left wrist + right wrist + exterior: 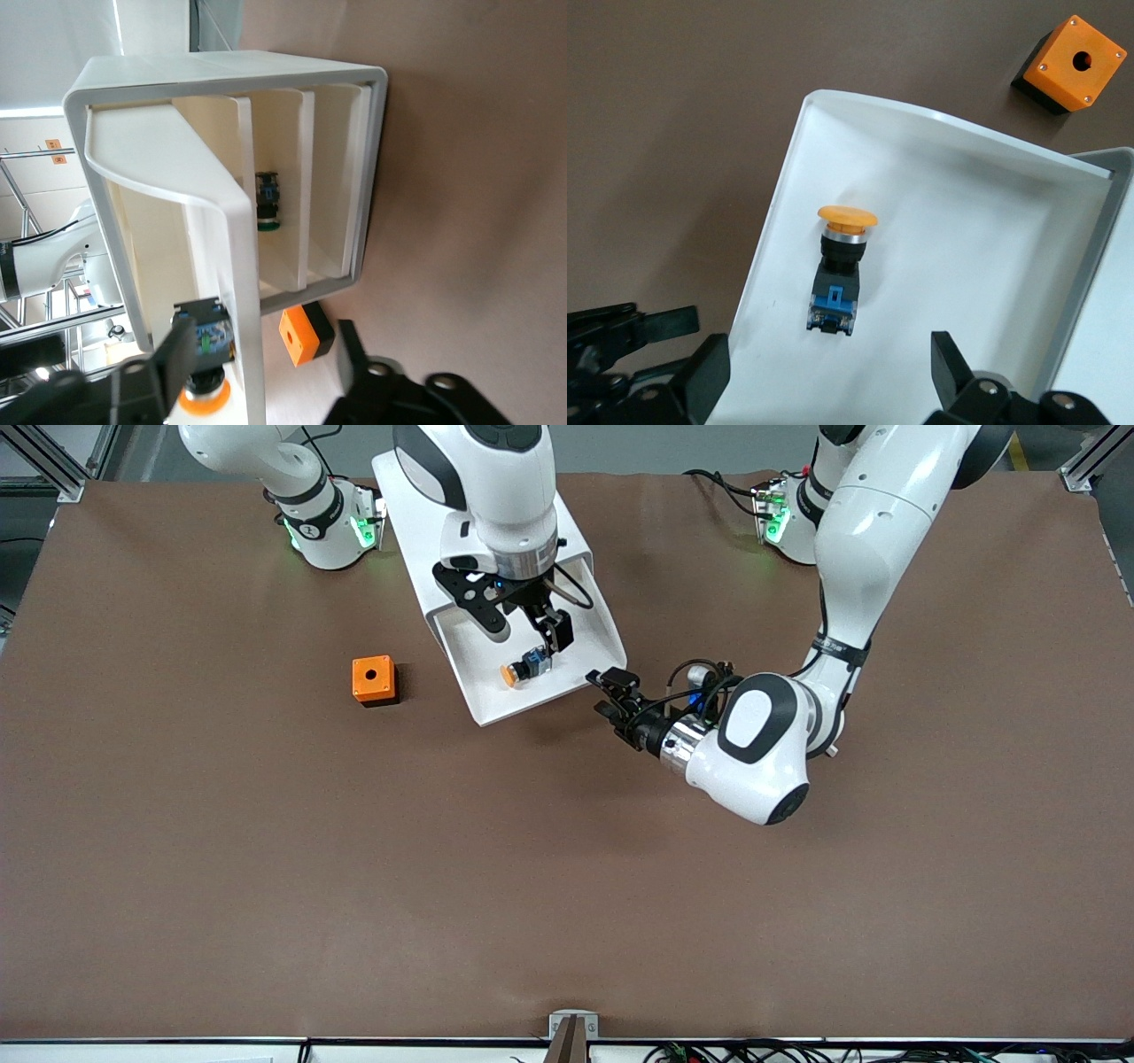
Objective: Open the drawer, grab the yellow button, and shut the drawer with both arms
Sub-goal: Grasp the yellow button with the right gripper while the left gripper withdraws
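Observation:
The drawer is pulled out of the white cabinet toward the front camera. The button lies on its side in the drawer, orange cap toward the drawer's side wall near the orange cube. My right gripper is open and hangs just above the button; in the right wrist view the button lies on the drawer's floor ahead of the right gripper. My left gripper is open, low at the drawer's front corner toward the left arm's end. In the left wrist view the drawer's front wall runs between its fingers.
An orange cube with a hole stands on the table beside the drawer, toward the right arm's end; it also shows in the wrist views. A small dark part lies in a lower compartment of the cabinet.

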Tool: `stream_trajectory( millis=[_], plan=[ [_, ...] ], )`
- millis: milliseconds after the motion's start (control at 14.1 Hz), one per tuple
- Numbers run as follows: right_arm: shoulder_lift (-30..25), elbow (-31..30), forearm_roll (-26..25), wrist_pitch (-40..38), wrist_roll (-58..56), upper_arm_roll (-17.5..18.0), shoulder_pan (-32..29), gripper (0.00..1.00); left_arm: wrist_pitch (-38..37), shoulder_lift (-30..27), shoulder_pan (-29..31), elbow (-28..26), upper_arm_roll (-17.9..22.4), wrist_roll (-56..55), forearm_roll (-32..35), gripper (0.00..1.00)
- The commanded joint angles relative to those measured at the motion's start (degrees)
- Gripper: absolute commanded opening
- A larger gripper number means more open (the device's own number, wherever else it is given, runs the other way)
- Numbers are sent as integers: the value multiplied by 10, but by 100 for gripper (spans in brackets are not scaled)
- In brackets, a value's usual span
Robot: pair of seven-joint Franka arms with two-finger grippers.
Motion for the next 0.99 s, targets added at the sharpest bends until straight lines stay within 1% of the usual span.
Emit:
stream_trajectory(
  millis=[0,142,283,566,708,850,920],
  plan=[
    [15,-1,-11,-7,44,-2,-6,100,-4,2,20,21,3,41,20,100],
    [25,0,-11,-10,79,-2,-10,100,-4,2,40,31,4,77,37,100],
    [42,1,-11,-8,86,-2,-8,100,-4,1,65,31,12,128,44,100],
    [57,4,-4,-4,85,-2,-5,100,-3,4,71,46,60,229,67,100],
    [62,5,-3,-2,84,-2,-3,100,-3,6,71,45,88,274,75,100],
    [65,5,-2,4,83,-2,-1,98,-3,5,71,47,91,311,131,100],
    [66,5,4,5,83,-1,-2,94,-1,4,71,49,92,346,157,100]
  ],
)
